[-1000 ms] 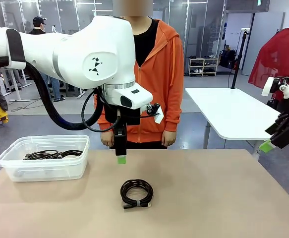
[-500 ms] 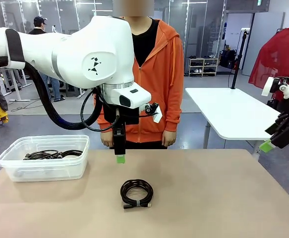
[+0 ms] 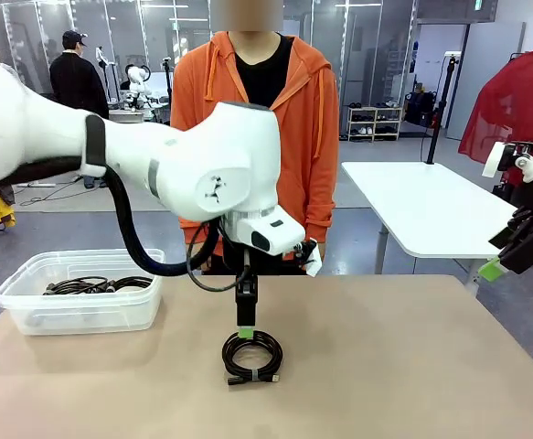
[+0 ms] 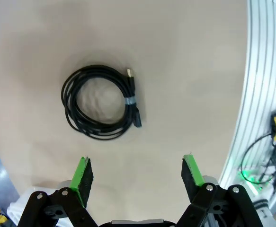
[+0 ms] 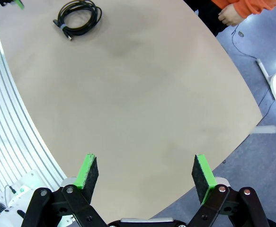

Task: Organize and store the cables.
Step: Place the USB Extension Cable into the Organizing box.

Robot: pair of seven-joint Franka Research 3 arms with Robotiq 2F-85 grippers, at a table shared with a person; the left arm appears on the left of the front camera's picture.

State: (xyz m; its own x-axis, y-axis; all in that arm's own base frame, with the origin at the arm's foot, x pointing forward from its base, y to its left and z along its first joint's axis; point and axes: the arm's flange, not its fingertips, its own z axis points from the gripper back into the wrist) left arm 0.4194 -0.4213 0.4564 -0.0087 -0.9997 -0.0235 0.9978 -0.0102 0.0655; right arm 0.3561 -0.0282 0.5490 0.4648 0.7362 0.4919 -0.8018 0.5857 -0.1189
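Coiled cable (image 3: 252, 356) lies on table below open, empty left hand (image 3: 245, 332).

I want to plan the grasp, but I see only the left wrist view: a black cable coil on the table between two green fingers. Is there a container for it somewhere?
Observer: Yes. In the front view a clear plastic bin stands at the table's left end, with other cables already inside.
Operator: How high is the left gripper over the coil?
Observer: Still well above it. From the front, the left gripper only seems to have its green tips just at the top edge of the cable coil, fingers open.
Operator: Is the right arm in the way?
Observer: No. The right gripper hangs open off the table's right edge, far from the coil.
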